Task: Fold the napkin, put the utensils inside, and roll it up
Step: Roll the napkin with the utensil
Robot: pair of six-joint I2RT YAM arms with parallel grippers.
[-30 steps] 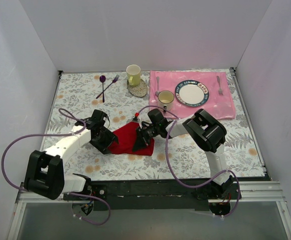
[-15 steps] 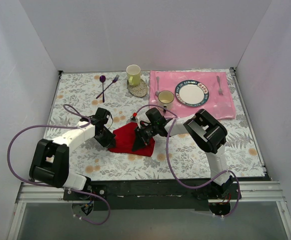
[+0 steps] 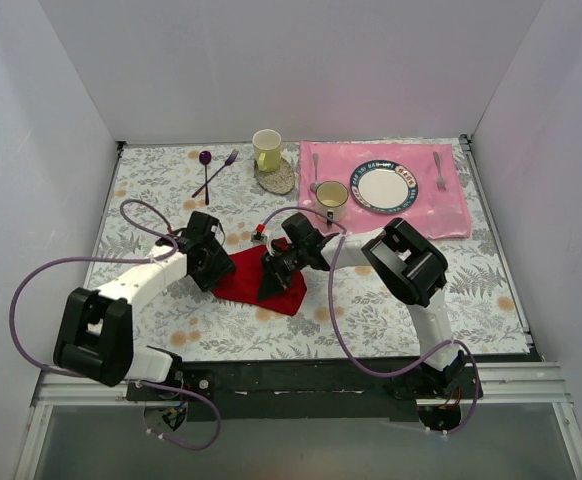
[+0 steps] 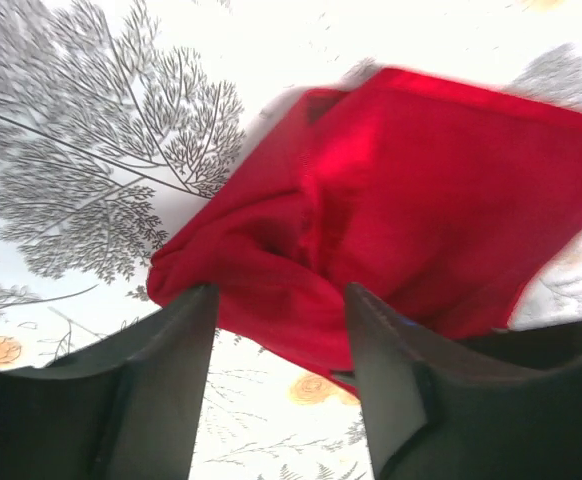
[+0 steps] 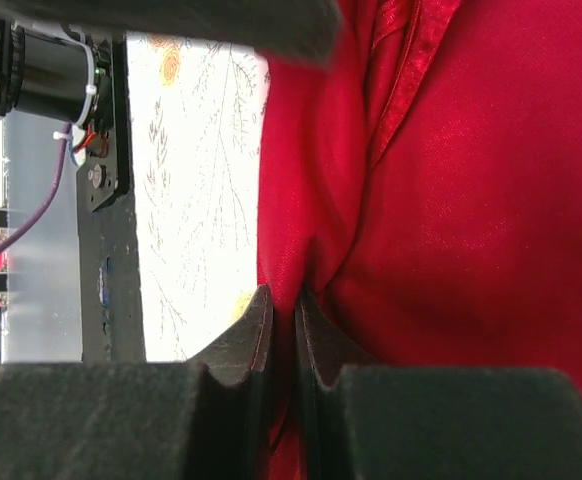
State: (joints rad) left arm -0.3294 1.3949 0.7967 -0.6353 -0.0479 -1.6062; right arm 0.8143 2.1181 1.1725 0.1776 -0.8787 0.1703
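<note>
The red napkin [image 3: 243,282] lies bunched and folded on the patterned tablecloth between my two arms. My right gripper [image 3: 269,283] comes at it from the right and is shut on a raised fold of the cloth [image 5: 441,200]; in the right wrist view the gripper [image 5: 283,300] has its jaws pinched tight on the red fabric. My left gripper [image 3: 223,272] sits at the napkin's left edge. Seen from the left wrist, that gripper [image 4: 279,295] is open, with the napkin's rolled edge [image 4: 271,265] lying just at its fingertips. The utensils are visible.
At the back left lie a purple spoon and fork [image 3: 214,170]. A pale yellow mug [image 3: 267,149] stands on a coaster. The pink placemat [image 3: 441,215] at the back right carries a plate [image 3: 381,187], a mug [image 3: 331,200] and silver cutlery [image 3: 438,170].
My left gripper closed at the napkin's left edge, then opened again. My right gripper, still pinching the cloth, shifted a little left and dragged the napkin with it.
</note>
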